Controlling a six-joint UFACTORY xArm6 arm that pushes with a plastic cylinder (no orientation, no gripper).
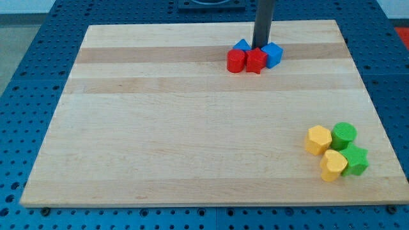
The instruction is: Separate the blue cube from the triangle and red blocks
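Note:
A blue cube [273,54] sits near the view's top, right of centre, touching a red star-shaped block [257,61]. A red rounded block [236,61] lies just left of the red star, touching it. A blue triangle [241,46] sits behind the red blocks, partly hidden by them. My tip [261,46] stands at the back of this cluster, between the blue triangle and the blue cube, right behind the red star. The dark rod rises out of the view's top.
At the view's lower right is a second cluster: a yellow hexagon block [317,139], a green round block [344,135], a yellow block [333,165] and a green star-shaped block [354,160]. The wooden board [192,128] lies on a blue perforated table.

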